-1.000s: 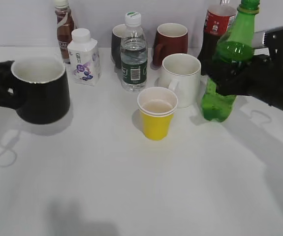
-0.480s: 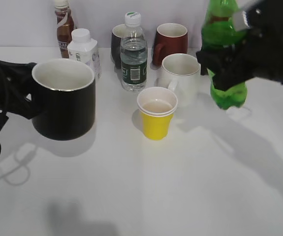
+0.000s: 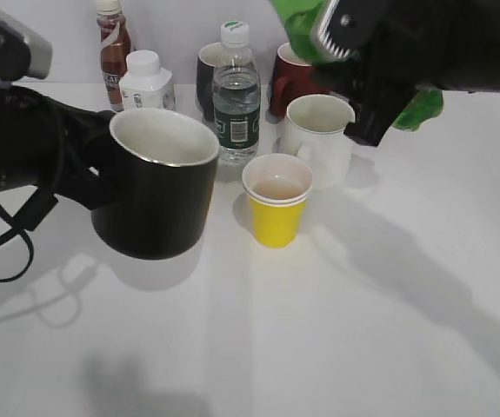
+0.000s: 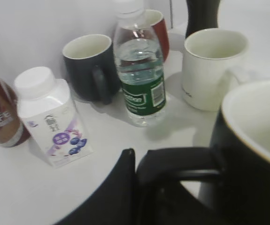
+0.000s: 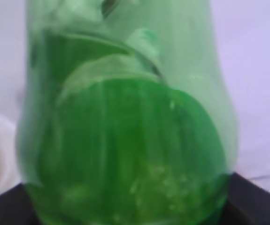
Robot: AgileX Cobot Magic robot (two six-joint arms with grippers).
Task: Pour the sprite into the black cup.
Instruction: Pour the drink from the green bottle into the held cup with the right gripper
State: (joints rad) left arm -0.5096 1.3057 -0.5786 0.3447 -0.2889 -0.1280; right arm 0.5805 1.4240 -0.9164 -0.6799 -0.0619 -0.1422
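Observation:
The black cup [image 3: 158, 195], glossy with a white inside, hangs above the table left of centre. My left gripper [image 3: 93, 178] is shut on its loop handle [image 4: 181, 161]; the cup's rim fills the right of the left wrist view [image 4: 252, 136]. The sprite bottle [image 3: 419, 109] is lifted and tilted at the top right, mostly hidden behind my right arm; green shows at its base and at the top edge [image 3: 295, 19]. My right gripper [image 3: 380, 82] is shut on it. The bottle's green body fills the right wrist view [image 5: 125, 122].
On the table stand a yellow paper cup [image 3: 277, 200], a white mug [image 3: 319, 139], a clear water bottle [image 3: 236, 91], a small dark mug [image 3: 206, 78], a dark red mug [image 3: 289, 74], a white milk carton [image 3: 147, 82] and a brown coffee bottle [image 3: 113, 39].
My left gripper has carried the black cup up and to the right, toward the centre. My right gripper has lifted the sprite off the table and swung it up and leftward, tilting it.

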